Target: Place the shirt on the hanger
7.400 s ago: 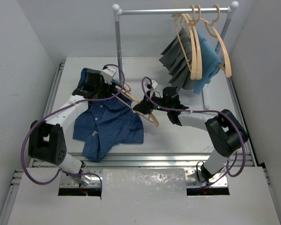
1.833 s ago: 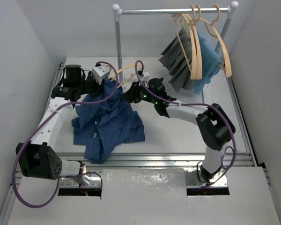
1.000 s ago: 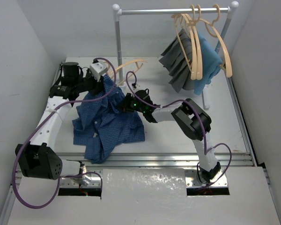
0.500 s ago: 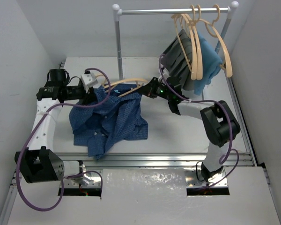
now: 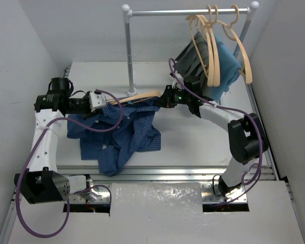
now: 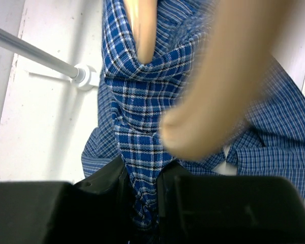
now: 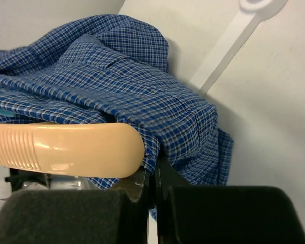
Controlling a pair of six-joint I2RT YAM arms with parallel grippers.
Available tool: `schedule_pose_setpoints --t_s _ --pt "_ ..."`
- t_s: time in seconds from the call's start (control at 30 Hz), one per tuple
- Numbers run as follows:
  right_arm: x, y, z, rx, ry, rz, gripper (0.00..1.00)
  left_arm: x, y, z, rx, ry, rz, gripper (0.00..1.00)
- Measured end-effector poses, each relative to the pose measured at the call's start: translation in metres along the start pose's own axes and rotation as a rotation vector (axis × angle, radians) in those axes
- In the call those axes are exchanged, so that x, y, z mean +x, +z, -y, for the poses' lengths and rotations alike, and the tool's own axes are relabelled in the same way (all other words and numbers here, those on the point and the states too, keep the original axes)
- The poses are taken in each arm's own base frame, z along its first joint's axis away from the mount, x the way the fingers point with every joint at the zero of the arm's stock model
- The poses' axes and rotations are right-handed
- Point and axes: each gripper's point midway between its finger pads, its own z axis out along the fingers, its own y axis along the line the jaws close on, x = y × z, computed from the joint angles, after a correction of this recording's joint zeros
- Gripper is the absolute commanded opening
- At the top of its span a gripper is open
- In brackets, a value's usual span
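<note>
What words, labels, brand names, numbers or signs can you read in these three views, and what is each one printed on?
None: no text can be read in any view.
The shirt shows a small teal patch, perhaps a tag, too small and blurred to read.
The hanger and the rack show no legible marking.

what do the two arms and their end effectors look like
Left arm and right arm: white links joined by chunky black joints, each trailed by a looping purple cable. Left end effector and right end effector have black fingers; a green light glows by the right wrist.
</note>
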Motion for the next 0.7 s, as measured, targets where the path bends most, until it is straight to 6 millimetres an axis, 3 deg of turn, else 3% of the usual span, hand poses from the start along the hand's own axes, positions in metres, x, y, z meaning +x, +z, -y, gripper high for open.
schedule_pose_setpoints --t_s 0.13,0.27,0.5,0.57,0.6,0.63,0.7 --pt "-0.012 -0.005 -0.003 -0.006 -0.053 -0.023 0.00 -0.001 -0.001 0.004 0.018 0.029 0.005 0.00" --pt "-0.010 -0.014 -0.003 -0.070 0.003 -0.052 0.01 -0.008 -0.002 0.004 0.022 0.042 0.041 0.00" --pt "-0.002 -0.016 0.009 -0.022 0.031 -0.071 0.05 -0.011 -0.001 0.009 0.040 0.040 0.062 0.00" --pt "0.002 -0.018 0.013 -0.004 0.033 -0.070 0.16 -0.011 -0.001 0.011 0.046 0.046 0.061 0.00" --pt "0.004 -0.019 0.015 0.012 0.035 -0.068 0.17 -0.010 -0.001 0.012 0.049 0.047 0.058 0.00" --pt "0.004 -0.020 0.018 0.030 0.032 -0.065 0.16 -0.010 -0.002 0.012 0.051 0.051 0.055 0.00" --pt "0.003 -0.021 0.021 0.054 0.011 -0.058 0.05 -0.008 -0.002 0.013 0.056 0.059 0.048 0.00"
